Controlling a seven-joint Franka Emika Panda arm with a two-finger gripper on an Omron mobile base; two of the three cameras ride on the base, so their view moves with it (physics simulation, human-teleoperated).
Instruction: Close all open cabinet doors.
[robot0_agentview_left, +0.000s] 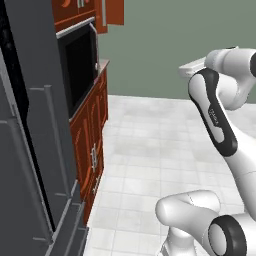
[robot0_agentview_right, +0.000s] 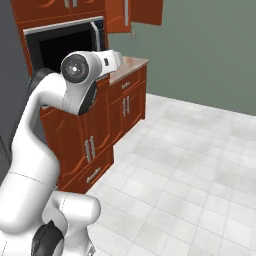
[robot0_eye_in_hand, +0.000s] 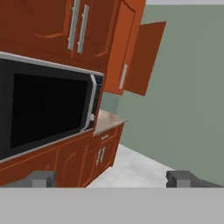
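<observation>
Hand view: gripper (robot0_eye_in_hand: 111, 179) spread wide (empty), well short of upper cabinet doors (robot0_eye_in_hand: 146, 59), apparently ajar, right of microwave (robot0_eye_in_hand: 48, 109).

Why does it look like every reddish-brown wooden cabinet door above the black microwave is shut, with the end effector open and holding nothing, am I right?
Not quite: the reddish-brown wooden upper cabinet doors right of the black microwave stand swung open, as the hand view shows. The doors directly above the microwave are shut. The end effector is open and holds nothing.
</observation>
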